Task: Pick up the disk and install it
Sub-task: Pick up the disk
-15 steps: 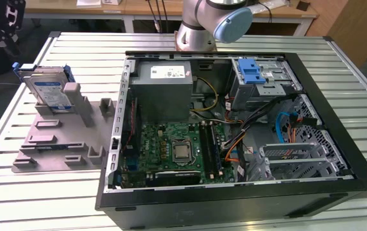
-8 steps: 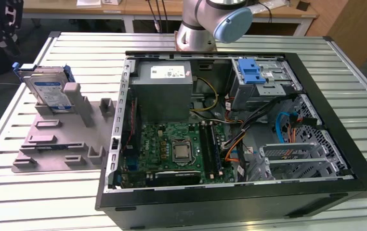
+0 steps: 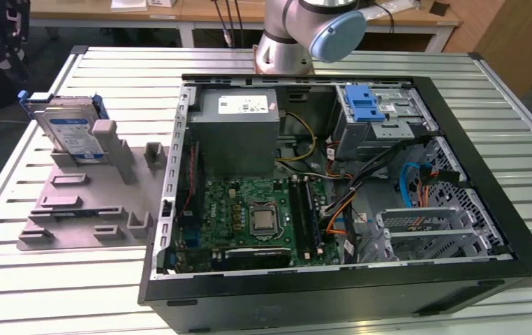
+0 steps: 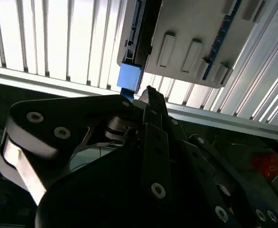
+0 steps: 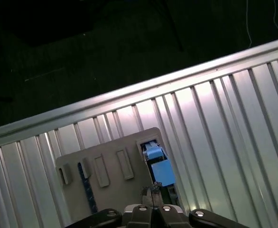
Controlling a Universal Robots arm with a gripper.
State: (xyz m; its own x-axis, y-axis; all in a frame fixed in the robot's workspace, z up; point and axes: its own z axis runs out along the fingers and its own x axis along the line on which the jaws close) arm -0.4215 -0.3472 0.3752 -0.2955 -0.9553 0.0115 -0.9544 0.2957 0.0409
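In the exterior view, the flat silver disk with blue plastic rails [image 3: 68,132] stands on its edge in a grey plastic holder [image 3: 79,202]. The holder sits on the ribbed metal tabletop [image 3: 61,293], on the exterior view's left of the open black computer case [image 3: 341,293].

In the second wrist view, my black tool [image 4: 149,91] hangs above the disk. It looks clenched on nothing.

In the first wrist view, the disk's blue end shows just past the tool's tip.

I think a clenched tool going down would bump the thin disk and tip it over.

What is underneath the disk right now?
A grey holder, lying on the slatted metal table; the disk stands upright in it. The holder's posts cover the disk's lower edge, so how it seats cannot be seen.
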